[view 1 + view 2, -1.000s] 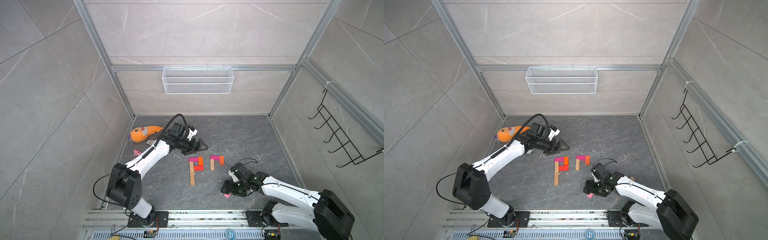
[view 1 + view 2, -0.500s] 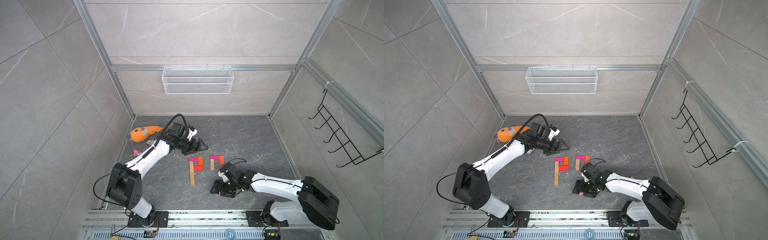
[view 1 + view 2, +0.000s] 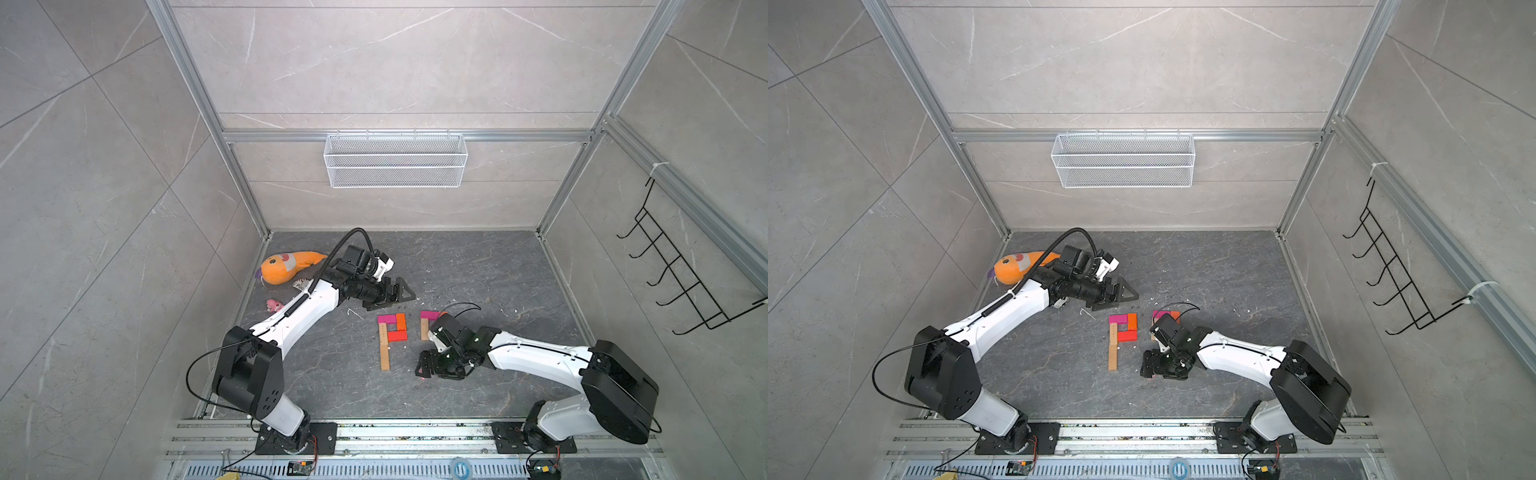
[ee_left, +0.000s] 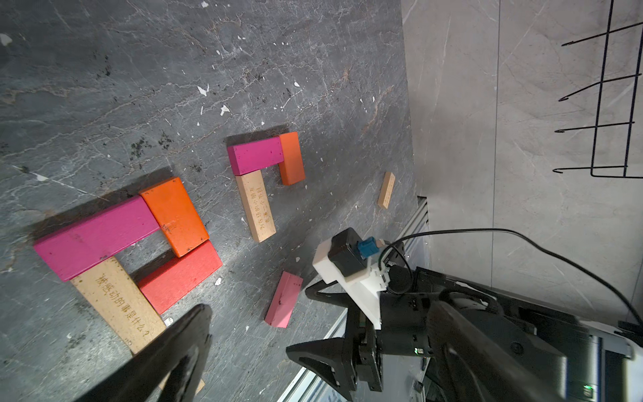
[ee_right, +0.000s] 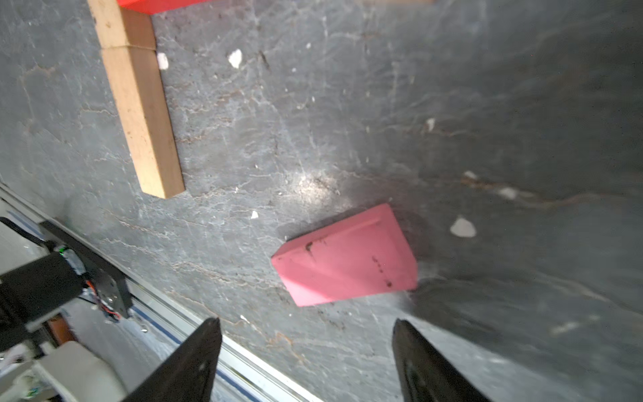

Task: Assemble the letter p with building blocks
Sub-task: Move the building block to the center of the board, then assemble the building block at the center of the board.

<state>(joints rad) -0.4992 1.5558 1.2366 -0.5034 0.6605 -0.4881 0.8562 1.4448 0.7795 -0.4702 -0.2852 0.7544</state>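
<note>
A flat letter p (image 3: 390, 332) lies mid-floor: tan stem (image 4: 118, 306), magenta top (image 4: 94, 236), orange side (image 4: 174, 215), red bar (image 4: 181, 275). Right of it lies a partial figure of magenta (image 4: 255, 155), orange (image 4: 291, 158) and tan (image 4: 255, 207) building blocks. A light-pink brick (image 5: 344, 257) lies loose on the floor, just ahead of my right gripper (image 5: 306, 325), which is open and empty, low over it (image 3: 432, 372). One tan brick (image 4: 386, 189) lies apart. My left gripper (image 3: 395, 299) hovers open and empty behind the letter.
An orange plush (image 3: 286, 268) and a small pink plush (image 3: 273, 305) lie at the back left. A wire basket (image 3: 395, 160) hangs on the back wall, a black hook rack (image 3: 681, 286) on the right wall. A metal rail (image 3: 374, 432) runs along the front.
My right gripper has swung left toward the letter's stem and opened a little wider. The light-pink brick now lies further left. The left arm has not moved.
</note>
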